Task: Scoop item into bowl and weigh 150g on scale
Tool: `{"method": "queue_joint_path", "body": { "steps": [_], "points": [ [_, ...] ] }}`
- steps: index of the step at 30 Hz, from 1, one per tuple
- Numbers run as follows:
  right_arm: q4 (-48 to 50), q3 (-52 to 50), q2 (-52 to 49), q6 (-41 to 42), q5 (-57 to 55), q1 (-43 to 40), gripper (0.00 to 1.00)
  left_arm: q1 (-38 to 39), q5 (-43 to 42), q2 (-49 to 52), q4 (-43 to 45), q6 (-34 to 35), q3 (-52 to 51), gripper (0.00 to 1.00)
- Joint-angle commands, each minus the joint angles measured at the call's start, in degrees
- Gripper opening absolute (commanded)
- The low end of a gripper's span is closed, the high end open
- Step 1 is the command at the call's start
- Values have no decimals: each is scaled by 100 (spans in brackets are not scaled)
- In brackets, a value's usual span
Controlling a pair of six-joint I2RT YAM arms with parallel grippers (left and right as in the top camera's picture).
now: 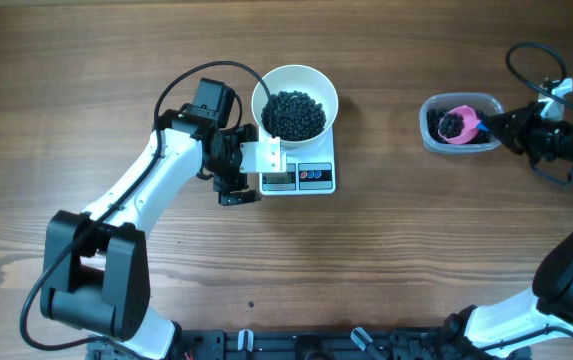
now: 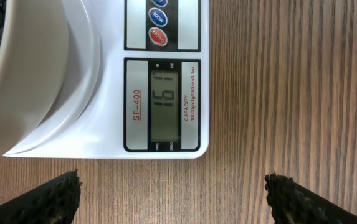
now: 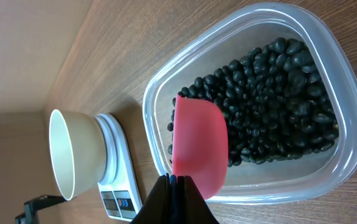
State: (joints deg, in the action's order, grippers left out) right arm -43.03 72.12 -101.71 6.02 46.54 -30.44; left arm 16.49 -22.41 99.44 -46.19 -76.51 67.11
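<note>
From overhead, the bowl (image 1: 295,100) stands on the scale (image 1: 316,178) near the middle of the worktop (image 1: 386,260), heaped with the black item (image 1: 294,114). The left fingers (image 1: 238,170) sit just beside the scale's left edge, spread wide and gripping nothing. Well apart on the right, a clear tub (image 1: 428,125) holds more of the black pieces and a pink scoop (image 1: 461,123). The right fingers (image 1: 498,124) are at the scoop's handle end.

The left wrist view looks down on the scale's front corner – grey display, round buttons above it, and the bowl's white wall at the left with a few pieces showing inside. The display seems to read 161. Two black fingertips (image 2: 41,199) poke in at the bottom corners, far apart, over bare wood just short of the scale.

In the right wrist view the right fingers are pressed tight together on the scoop's handle. The scoop lies inside the tub, its hollow side up, resting against the pieces at the near wall. The bowl and scale show small in the background, to the left.
</note>
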Motion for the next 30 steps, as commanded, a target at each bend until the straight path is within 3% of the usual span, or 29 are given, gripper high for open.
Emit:
{"method": "queue_joint_path", "body": {
  "steps": [1,7,11,19,26,30],
  "points": [
    [57,-35,-101,2,205,-17,4,-15,-114,59,-4,-107,-52,100],
    [297,-35,-101,199,203,-17,4,-15,-114,59,-4,-107,-52,100],
    [372,13,-92,1032,151,-17,4,-15,-114,59,-4,-107,-52,100],
    [-133,929,326,1193,-1246,83,4,-15,-114,59,-4,-107,-52,100],
    [-592,1248,393,409,-2905,905,4,-15,-114,59,-4,-107,-52,100],
    [-822,1248,393,-634,-3766,1611,4,-15,-114,59,-4,-107,-52,100]
  ]
}}
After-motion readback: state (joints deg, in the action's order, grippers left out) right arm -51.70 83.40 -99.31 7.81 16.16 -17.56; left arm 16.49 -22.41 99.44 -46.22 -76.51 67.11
